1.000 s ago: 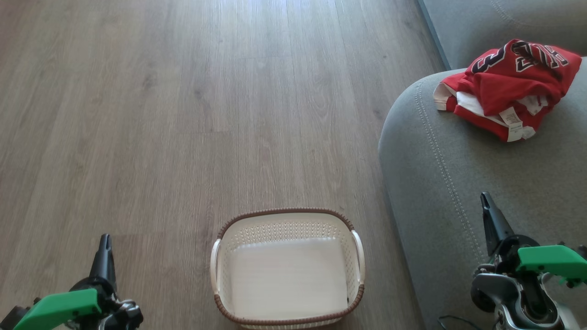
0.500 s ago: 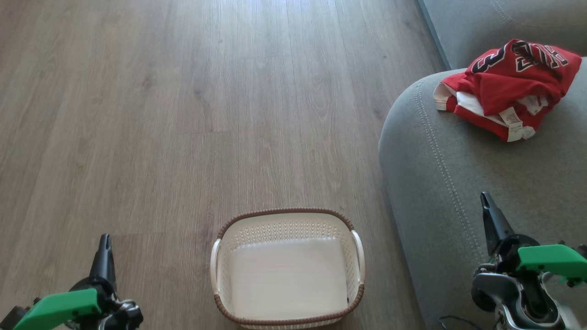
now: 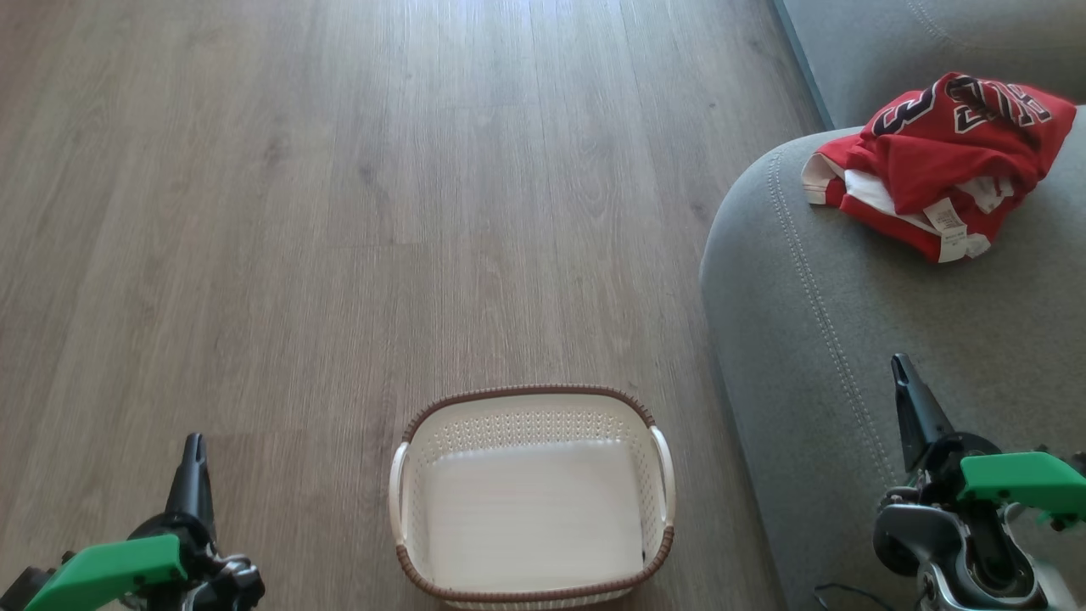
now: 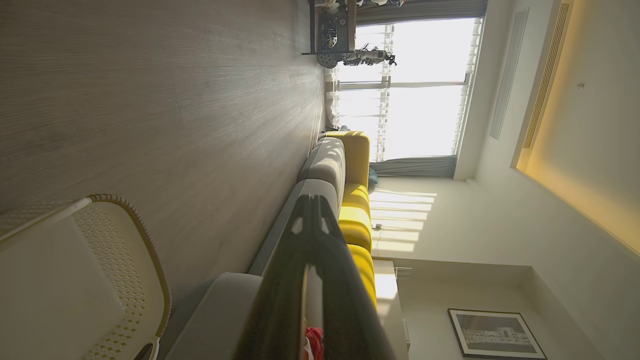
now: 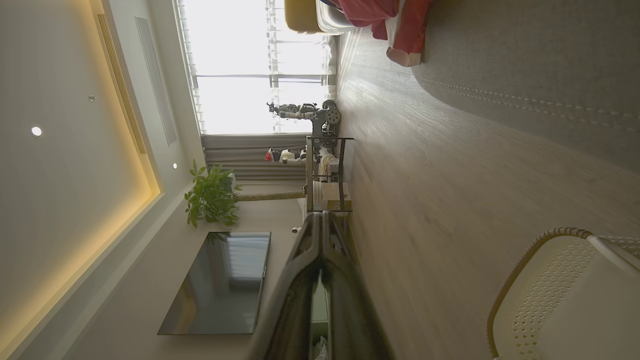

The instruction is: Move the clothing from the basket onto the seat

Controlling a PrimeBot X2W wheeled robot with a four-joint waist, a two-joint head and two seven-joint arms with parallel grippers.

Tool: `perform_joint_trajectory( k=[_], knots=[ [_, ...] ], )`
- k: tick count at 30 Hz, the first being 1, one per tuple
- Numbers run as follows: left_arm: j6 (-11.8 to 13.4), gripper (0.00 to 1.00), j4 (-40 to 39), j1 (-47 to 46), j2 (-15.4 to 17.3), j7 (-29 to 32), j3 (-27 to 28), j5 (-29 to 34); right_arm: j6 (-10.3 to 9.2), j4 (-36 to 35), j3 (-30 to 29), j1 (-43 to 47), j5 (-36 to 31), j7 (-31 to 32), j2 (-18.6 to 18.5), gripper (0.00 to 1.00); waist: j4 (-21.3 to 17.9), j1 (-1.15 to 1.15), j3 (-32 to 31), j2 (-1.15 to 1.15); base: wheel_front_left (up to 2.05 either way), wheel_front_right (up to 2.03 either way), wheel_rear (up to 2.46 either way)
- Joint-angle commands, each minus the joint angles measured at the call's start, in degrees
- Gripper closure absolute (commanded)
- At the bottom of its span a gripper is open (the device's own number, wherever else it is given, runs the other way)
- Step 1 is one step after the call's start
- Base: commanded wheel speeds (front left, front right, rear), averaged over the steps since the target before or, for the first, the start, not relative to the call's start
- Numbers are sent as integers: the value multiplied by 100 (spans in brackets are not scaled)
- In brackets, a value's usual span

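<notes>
The red clothing, with white trim and black lettering, lies crumpled on the grey seat at the upper right. Its red edge also shows in the right wrist view on the seat. The cream basket with a brown rim stands on the floor at the bottom centre, with nothing inside it. My left gripper is shut and holds nothing, low at the left of the basket. My right gripper is shut too, over the seat's front part.
Wooden floor stretches ahead and to the left. In the left wrist view the basket sits beside the seat, with yellow cushions further along. A television, a plant and a shelf unit stand across the room.
</notes>
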Motion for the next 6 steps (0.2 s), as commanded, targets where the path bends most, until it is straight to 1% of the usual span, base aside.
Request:
perform_joint_trajectory(
  k=[1, 6],
  knots=[
    [-46, 100, -212, -287, 56, 39, 198, -11, 0, -226, 144, -295, 49, -48, -107, 100, 0, 0, 0, 0, 0, 0, 0],
    [-46, 100, -212, -287, 55, 40, 199, -10, 0, -230, 176, -293, 77, -73, -131, 100, 0, 0, 0, 0, 0, 0, 0]
  ],
)
